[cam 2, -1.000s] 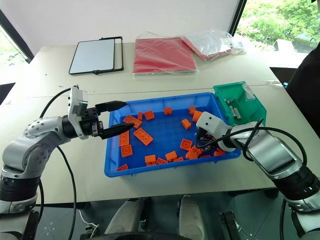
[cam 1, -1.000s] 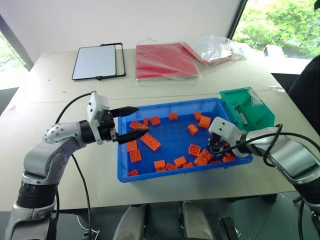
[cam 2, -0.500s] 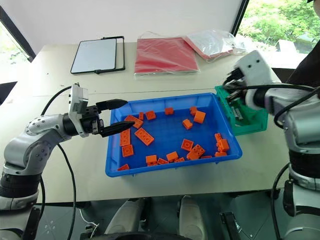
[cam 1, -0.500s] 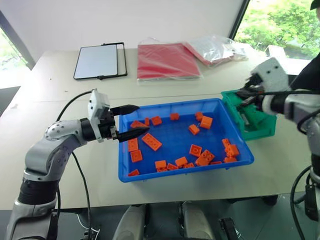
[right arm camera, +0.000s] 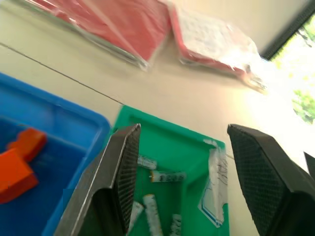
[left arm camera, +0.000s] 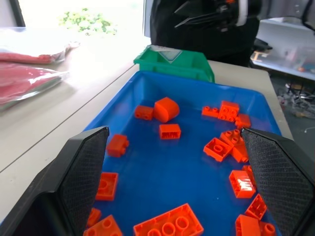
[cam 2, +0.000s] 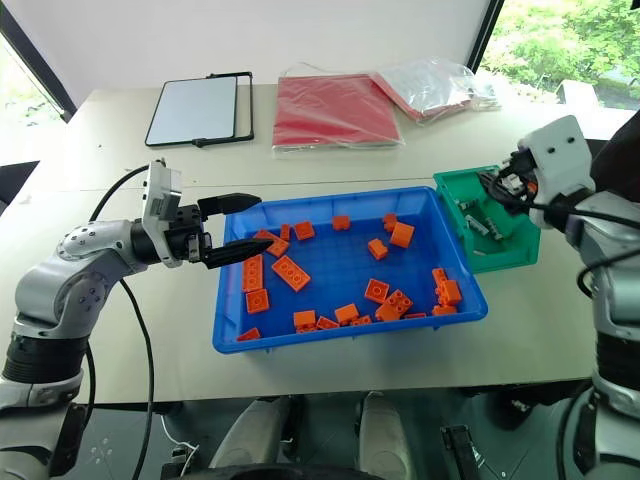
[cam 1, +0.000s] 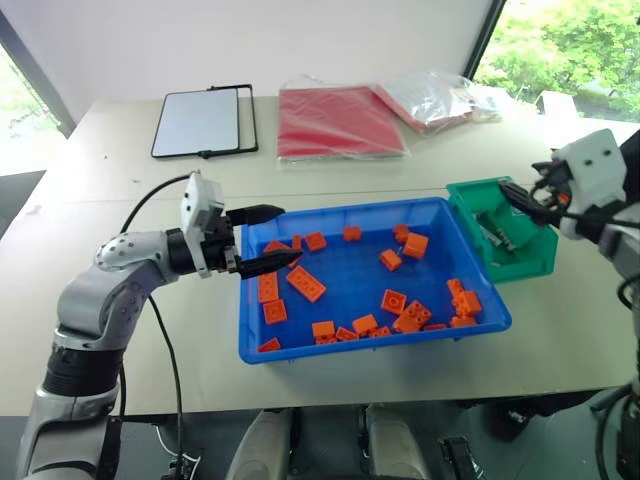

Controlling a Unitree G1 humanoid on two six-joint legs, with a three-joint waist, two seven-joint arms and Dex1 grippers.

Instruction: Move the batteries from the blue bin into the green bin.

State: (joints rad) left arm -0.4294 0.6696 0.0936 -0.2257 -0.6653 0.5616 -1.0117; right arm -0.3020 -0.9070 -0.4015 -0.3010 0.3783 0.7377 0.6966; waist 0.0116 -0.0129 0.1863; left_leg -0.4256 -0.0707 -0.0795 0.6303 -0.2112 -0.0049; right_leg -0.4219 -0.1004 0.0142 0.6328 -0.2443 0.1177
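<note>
Green bin (cam 2: 495, 235) at three o'clock of blue bin (cam 2: 330, 330) already holding batteries (right arm camera: 150, 209), right pincer (right arm camera: 179, 182) spread empty above it, left pincer (cam 1: 262, 240) apart at nine o'clock; best scan among orange bricks (cam 1: 305, 284) for leftovers before dipping back.

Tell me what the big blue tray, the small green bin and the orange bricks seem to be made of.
The big blue tray looks like glossy moulded plastic: rolled rim, light sheen. The small green bin seems to be duller, solid-coloured plastic with a clear tab. The orange bricks look like hard plastic, with studded tops and crisp edges.
</note>
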